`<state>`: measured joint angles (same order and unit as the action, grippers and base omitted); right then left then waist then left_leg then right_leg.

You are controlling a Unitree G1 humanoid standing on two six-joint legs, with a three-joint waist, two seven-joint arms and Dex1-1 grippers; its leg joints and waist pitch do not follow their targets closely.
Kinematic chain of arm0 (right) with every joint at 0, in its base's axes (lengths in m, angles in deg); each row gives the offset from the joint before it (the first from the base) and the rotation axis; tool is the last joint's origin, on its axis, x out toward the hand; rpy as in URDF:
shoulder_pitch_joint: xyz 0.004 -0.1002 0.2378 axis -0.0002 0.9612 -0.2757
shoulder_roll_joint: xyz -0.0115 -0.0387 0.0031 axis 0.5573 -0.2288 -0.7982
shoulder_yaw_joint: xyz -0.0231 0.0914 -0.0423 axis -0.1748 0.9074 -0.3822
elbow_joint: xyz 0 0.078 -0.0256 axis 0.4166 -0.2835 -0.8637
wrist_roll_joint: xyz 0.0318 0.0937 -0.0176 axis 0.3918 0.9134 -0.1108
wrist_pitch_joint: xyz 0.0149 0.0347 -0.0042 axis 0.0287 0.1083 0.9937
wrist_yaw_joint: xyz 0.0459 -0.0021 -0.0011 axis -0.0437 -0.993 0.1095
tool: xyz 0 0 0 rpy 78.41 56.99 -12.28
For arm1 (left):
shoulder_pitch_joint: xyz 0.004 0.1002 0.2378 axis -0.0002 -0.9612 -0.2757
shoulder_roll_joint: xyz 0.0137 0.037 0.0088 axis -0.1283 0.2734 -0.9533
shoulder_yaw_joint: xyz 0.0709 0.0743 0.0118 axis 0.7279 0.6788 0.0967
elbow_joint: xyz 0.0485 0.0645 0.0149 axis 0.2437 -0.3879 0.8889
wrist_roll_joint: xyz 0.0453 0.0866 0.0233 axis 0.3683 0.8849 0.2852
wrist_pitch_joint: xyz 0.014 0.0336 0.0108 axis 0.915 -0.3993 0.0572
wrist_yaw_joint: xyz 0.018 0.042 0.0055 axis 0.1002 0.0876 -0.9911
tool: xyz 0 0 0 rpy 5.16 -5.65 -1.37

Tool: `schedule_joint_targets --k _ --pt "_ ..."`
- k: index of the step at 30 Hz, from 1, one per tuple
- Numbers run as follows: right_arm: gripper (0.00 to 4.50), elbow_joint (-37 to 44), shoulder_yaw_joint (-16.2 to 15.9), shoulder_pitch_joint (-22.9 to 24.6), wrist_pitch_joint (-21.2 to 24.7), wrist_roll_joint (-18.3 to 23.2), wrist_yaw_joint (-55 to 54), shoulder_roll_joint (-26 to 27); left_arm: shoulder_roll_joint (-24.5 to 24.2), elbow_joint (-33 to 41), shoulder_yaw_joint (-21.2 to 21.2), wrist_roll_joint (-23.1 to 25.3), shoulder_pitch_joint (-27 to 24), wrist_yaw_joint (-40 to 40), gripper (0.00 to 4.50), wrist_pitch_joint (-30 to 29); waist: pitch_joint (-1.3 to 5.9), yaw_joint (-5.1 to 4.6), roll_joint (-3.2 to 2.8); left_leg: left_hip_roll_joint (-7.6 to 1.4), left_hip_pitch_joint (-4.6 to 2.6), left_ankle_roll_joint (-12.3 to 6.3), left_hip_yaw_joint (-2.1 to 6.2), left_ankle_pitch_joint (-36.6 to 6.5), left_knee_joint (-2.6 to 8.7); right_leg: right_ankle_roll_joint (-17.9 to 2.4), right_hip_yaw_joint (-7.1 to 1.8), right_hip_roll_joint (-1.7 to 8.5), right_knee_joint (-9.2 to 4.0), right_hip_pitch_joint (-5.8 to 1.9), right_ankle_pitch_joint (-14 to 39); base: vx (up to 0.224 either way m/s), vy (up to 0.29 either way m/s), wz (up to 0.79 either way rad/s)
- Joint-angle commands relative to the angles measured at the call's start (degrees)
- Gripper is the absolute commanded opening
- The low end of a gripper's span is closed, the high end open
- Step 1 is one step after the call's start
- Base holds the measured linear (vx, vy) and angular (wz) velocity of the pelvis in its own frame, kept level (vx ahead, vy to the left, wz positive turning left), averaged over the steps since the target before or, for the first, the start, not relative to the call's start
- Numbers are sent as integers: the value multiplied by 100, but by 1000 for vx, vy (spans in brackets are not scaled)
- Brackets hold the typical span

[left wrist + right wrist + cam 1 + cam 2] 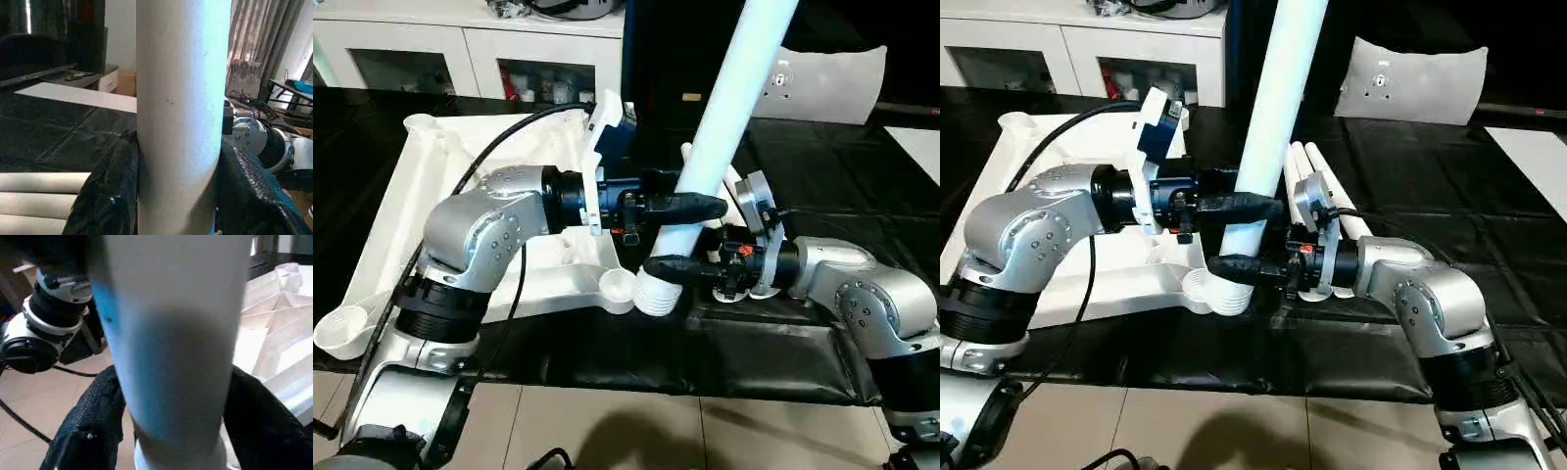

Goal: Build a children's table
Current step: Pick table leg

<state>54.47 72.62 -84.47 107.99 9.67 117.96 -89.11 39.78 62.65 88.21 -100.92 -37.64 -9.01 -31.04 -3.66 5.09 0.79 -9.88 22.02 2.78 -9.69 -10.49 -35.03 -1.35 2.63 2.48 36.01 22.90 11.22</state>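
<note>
both my left gripper (690,208) and right gripper (668,266) clamp the table leg (724,108); its threaded end (656,292) hangs beside the corner socket (617,286), so it may slip off.

White leg (734,88), pale blue cast on one side. White tabletop (450,196), ribbed underside. Spare legs (1332,191) white too. Desk (862,196) covered in glossy black sheet. Forearms (480,230) silver, fingers (690,207) black. Cabinet (460,39) white. Floor (636,431) beige tile.

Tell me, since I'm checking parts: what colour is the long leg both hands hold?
White: the long tapered plastic leg shows best in the left eye view.
</note>
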Motion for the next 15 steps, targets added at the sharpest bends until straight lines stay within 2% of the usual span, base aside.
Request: schedule_joint_targets --k 1,6,15 --pt "253 37 -44 -7 48 14 81 -10 23 67 68 7 109 58 186 42 442 5 -16 -288 -91 -112 77 -548 340 -1203 -273 507 -414 -358 684 0 0 0" --pt "204 -17 -60 -10 57 -24 141 25 71 93 79 16 113 84 186 31 445 6 -21 -287 -87 -109 81 -547 339 -1209 -272 507 -411 -360 667 0 0 0" --pt "196 -55 -76 10 53 -68 170 47 150 49 75 73 114 10 186 49 448 7 -21 -284 -88 -122 78 -539 334 -1227 -271 505 -411 -366 619 0 0 0"
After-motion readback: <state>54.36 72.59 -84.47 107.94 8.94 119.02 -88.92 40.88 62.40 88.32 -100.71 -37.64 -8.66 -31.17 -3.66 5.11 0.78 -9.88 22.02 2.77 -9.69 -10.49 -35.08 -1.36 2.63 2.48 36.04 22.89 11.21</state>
